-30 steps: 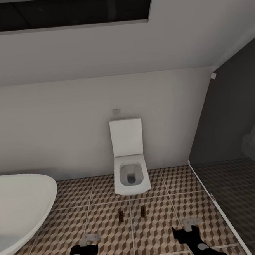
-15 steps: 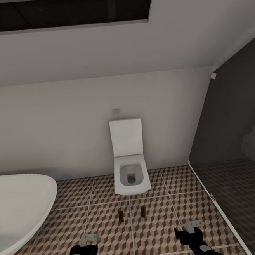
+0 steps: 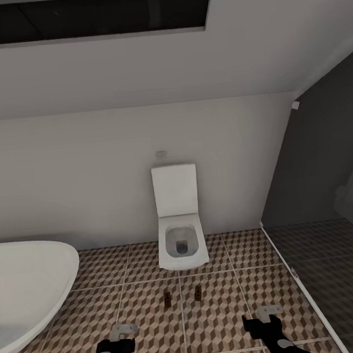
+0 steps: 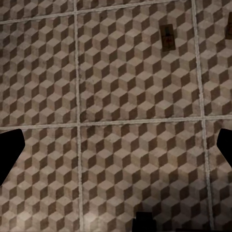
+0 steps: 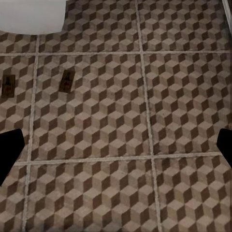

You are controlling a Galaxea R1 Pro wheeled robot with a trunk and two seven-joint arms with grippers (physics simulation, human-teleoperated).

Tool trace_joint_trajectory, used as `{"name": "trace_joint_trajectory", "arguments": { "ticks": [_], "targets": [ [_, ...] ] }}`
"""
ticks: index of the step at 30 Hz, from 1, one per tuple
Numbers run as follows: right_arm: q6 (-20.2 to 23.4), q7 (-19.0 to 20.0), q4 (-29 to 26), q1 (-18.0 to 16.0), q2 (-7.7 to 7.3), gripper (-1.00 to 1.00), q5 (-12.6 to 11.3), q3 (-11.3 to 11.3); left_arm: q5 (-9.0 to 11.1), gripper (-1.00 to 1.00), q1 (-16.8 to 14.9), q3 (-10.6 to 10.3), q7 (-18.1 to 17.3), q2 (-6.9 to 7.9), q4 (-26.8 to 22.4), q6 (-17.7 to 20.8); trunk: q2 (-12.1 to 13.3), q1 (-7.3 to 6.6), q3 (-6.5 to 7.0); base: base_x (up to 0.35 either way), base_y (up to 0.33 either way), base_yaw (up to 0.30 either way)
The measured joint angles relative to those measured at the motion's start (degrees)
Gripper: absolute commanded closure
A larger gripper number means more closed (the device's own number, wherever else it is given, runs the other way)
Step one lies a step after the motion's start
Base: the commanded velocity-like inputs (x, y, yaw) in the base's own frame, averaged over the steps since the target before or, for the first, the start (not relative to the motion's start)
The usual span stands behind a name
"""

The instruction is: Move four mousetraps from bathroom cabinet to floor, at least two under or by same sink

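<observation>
The bathroom floor (image 3: 145, 303) has big tiles with a cube pattern. A white bathtub (image 3: 25, 288) sits on one side, and a white toilet (image 3: 180, 235) stands at the wall. Two small mousetraps (image 3: 167, 299) (image 3: 198, 293) lie flat in front of the toilet, side by side, long ends pointing at it. The left gripper (image 3: 122, 333) and right gripper (image 3: 268, 314) hang low over bare tiles, fingers spread wide, holding nothing.

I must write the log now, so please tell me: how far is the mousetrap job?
Done: two small tan-brown wooden mousetraps lie on the cube-patterned tiled floor, before the white toilet. In hand: nothing; the left gripper and right gripper hover open and empty. Left: two more traps, and none here lies beside a sink.
</observation>
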Motion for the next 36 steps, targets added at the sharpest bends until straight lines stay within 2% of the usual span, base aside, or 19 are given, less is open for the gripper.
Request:
{"name": "trace_joint_trajectory", "arguments": {
  "ticks": [3,7,10,11,16,25,30,34,36],
  "targets": [
    [0.00,-0.07,0.01,0.03,-0.37,-1.00,0.00,-0.01,0.02,-1.00,0.00,0.01,0.00,0.21,0.00,-0.02,0.00,0.00,0.00,0.000,0.000,0.000],
    [-0.02,0.14,0.03,0.28,-2.27,-1.00,-0.02,-0.04,0.07,-1.00,0.00,0.08,-0.03,1.57,0.06,0.02,0.00,0.00,0.00,0.000,0.000,0.000],
    [-0.05,0.24,0.03,0.86,-3.76,-1.00,-0.04,-0.04,0.07,-1.00,0.00,0.10,-0.15,3.05,0.08,0.03,0.00,0.00,0.00,0.000,0.000,0.000],
    [-0.09,0.28,0.06,1.36,-4.55,-1.00,-0.09,-0.09,0.10,-1.00,0.06,0.13,-0.22,4.06,0.08,0.02,0.00,0.00,0.00,0.000,0.000,0.000],
    [-0.21,0.35,0.12,4.13,-5.93,-1.00,-0.05,-0.05,0.10,-1.00,1.83,0.15,-0.37,6.65,0.07,-0.02,0.00,0.00,-0.01,0.000,0.000,0.000],
    [-0.48,0.45,0.13,9.67,-6.36,-1.00,-0.08,-0.02,0.08,-1.00,6.65,0.14,-0.40,8.29,0.15,-0.08,0.00,0.00,-0.02,0.000,0.000,0.000],
    [-0.50,0.51,0.13,12.08,-6.22,-1.00,-0.09,0.06,0.06,-1.00,9.20,0.12,-0.48,8.68,0.12,-0.12,0.00,0.00,-0.01,0.000,0.000,0.000],
    [-0.42,0.51,0.14,14.54,-5.57,-1.00,-0.10,0.09,0.07,-1.00,11.61,0.11,-1.35,8.77,0.16,-0.10,-0.01,0.00,-0.01,0.000,0.000,0.000],
    [-0.29,0.45,0.16,15.87,-4.79,-1.00,-0.09,0.09,0.07,-1.00,12.92,0.11,-2.33,8.78,0.15,0.04,-0.01,0.00,-0.01,0.000,0.000,0.000]
  ]
}}
